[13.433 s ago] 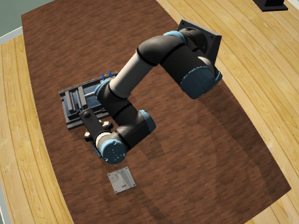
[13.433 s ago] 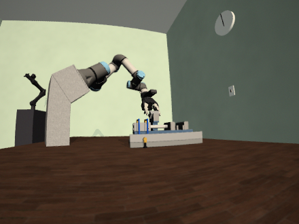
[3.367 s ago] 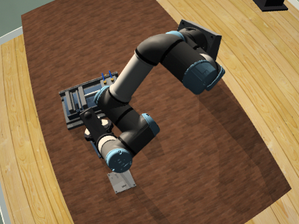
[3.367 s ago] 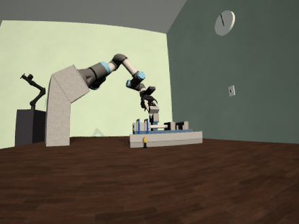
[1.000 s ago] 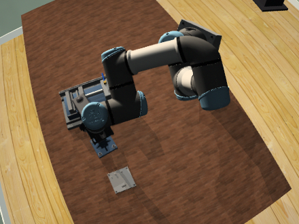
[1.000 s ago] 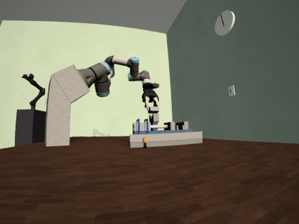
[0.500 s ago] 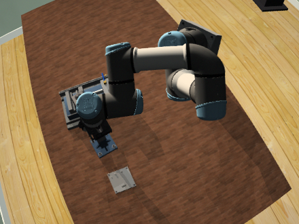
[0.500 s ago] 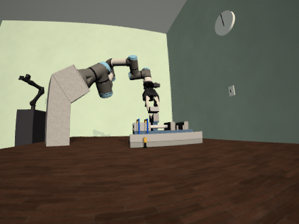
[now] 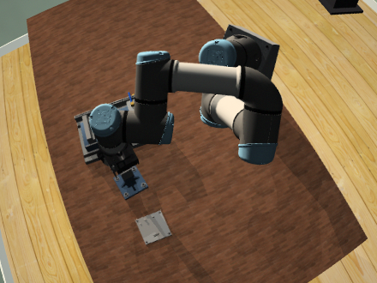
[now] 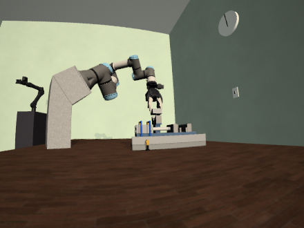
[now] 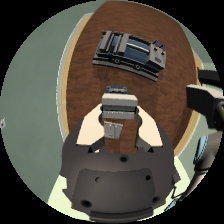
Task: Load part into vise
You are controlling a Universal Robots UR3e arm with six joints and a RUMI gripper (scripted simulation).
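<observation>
Part picked; vise loading outstanding.
The cream fingers [image 10: 150, 103] were closed on the grey rectangular block [image 10: 156, 111] [image 11: 119, 100], held aloft at the frame's centre in the wrist view. The grey-and-blue vise [image 9: 88, 159] [image 10: 169, 141] [image 11: 150, 73] stood upper left in the top view. Lowering, slot-up orientation and seating against fixed jaw and work stop apparently remained.

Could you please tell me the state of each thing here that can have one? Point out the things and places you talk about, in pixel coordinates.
Black gripper with cream fingers [image 9: 127, 171] [image 10: 156, 110]: shut on the block.
Pale grey rectangular block [image 10: 156, 111] [image 11: 120, 99]: held, raised.
Grey metal vise [image 9: 81, 139] [image 10: 169, 141] [image 11: 156, 61]: open, unloaded.
Light grey square metal plate [image 9: 150, 231] [image 11: 113, 131]: flat, no block on it.
Blue square plate [image 9: 140, 185] [image 11: 116, 88]: flat, beside the vise.
</observation>
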